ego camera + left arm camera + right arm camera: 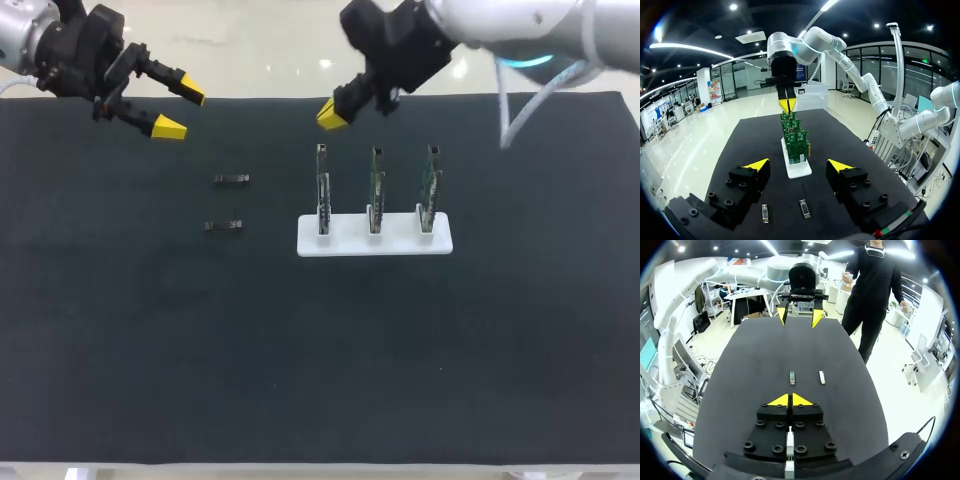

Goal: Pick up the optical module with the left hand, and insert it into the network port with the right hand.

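Left gripper (180, 111) gaped above the black cloth-covered table's (320, 380) far edge; right gripper (330, 115), closed and seemingly empty, likewise; two small dark oblong optical modules (231, 179) lay unobstructed.

Silver arms (520, 25) carry black, bolt-studded, yellow-tipped jaws.

Table (320, 380): rack (375, 240) sits right of centre, 3 boards (376, 190) upright on it, in a row L to R. Left of the rack, apart from it: far module (231, 179) behind, near module (223, 226) in front & a touch further left. Left gripper (180, 111) hangs over the far-left area, behind & left of both. Right gripper (332, 113) is over the far edge, just behind the leftmost board (323, 190).
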